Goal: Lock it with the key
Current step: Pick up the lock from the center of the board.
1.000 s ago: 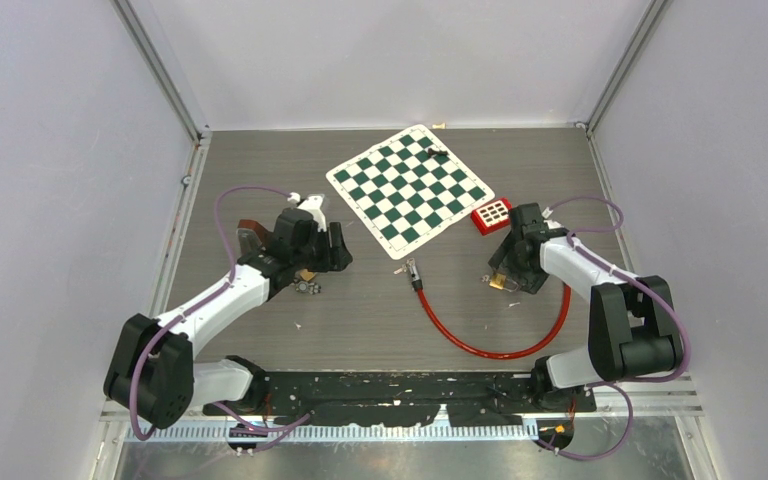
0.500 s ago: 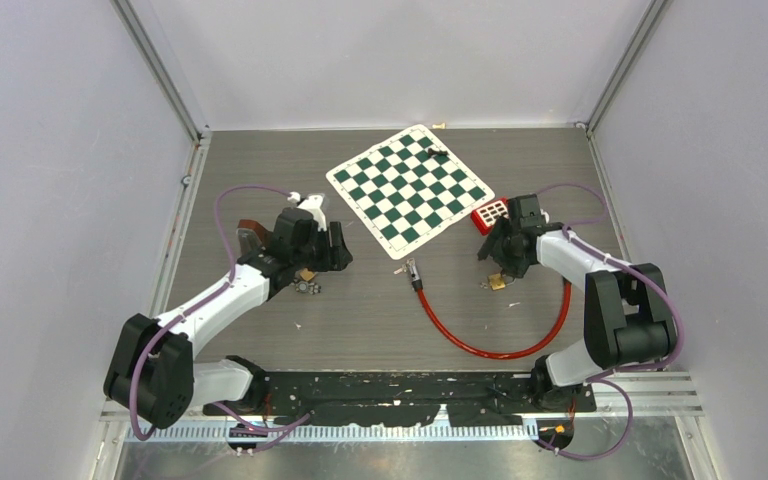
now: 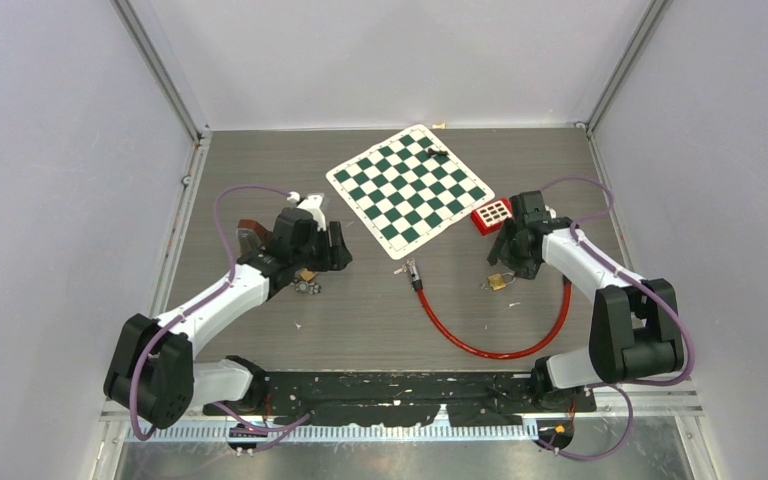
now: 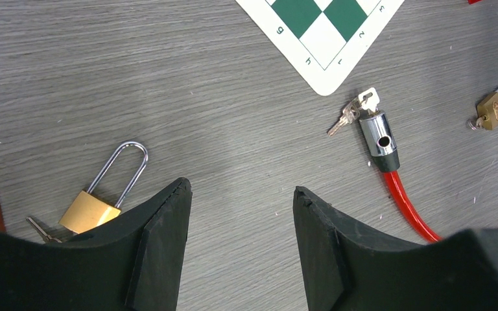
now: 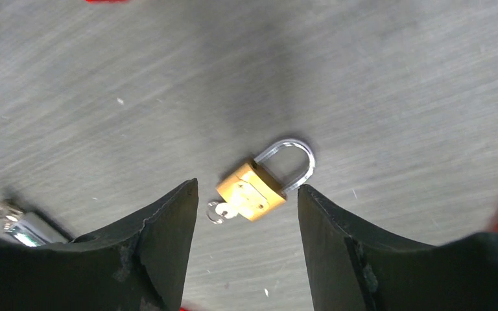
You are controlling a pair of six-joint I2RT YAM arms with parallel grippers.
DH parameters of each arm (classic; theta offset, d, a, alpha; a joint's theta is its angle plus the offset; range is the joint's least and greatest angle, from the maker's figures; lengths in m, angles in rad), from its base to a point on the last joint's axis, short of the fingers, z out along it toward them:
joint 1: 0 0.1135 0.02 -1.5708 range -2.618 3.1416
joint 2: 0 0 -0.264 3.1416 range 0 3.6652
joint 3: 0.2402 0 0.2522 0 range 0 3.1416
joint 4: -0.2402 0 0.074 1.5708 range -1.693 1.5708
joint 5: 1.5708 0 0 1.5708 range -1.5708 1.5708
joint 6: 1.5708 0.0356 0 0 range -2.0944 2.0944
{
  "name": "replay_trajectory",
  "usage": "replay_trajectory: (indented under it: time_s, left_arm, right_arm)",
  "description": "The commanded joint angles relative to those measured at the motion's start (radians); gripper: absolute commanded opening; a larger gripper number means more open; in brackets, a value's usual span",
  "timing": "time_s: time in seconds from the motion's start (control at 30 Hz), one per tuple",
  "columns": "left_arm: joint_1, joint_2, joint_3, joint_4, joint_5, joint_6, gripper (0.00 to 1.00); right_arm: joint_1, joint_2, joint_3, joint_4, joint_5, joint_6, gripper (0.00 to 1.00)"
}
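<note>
A small brass padlock (image 5: 253, 191) lies flat on the grey table with its shackle shut and a key (image 5: 224, 210) on a ring stuck in its base. My right gripper (image 5: 246, 185) hovers open just above it, one finger on either side, touching nothing. In the top view the same small padlock (image 3: 498, 281) sits just in front of the right gripper (image 3: 508, 262). A long-shackle brass padlock (image 4: 91, 210) lies by my left finger, with loose keys (image 3: 307, 288) beside it. My left gripper (image 4: 241, 188) is open and holds nothing.
A red cable lock (image 3: 490, 345) curves across the near table, its chrome head (image 4: 377, 133) and key bunch (image 4: 350, 111) by the corner of the chess mat (image 3: 410, 188). A red block (image 3: 491, 214) lies beside the right wrist. A brown object (image 3: 248, 235) sits behind the left gripper.
The right gripper has pulled back from the small padlock toward the far side, and its jaws have narrowed somewhat. The padlock stays on the table. The left arm has not moved.
</note>
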Motion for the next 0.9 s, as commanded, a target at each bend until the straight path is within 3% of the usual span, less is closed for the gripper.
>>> replay_trajectory:
  time_s: [0.0,0.17,0.33,0.57,0.87]
  left_arm:
    - [0.005,-0.004,0.029,0.022,-0.006,0.01,0.58]
    - [0.005,-0.002,0.025,0.029,0.002,0.003,0.58]
    - [0.005,-0.005,0.018,0.037,0.004,-0.001,0.58]
    - [0.005,-0.02,0.004,0.042,0.0,-0.007,0.58]
    - [0.005,-0.033,-0.004,0.046,-0.003,-0.009,0.58]
  right_arm:
    - [0.007,-0.042,-0.014,-0.141,0.061,0.12,0.65]
    - [0.012,-0.028,-0.039,-0.146,0.058,0.392,0.73]
    - [0.023,0.009,-0.012,-0.173,0.088,0.587,0.75]
    - [0.024,0.114,0.056,-0.229,0.095,0.748,0.72]
    - [0.025,0.163,0.086,-0.248,0.126,0.818,0.68]
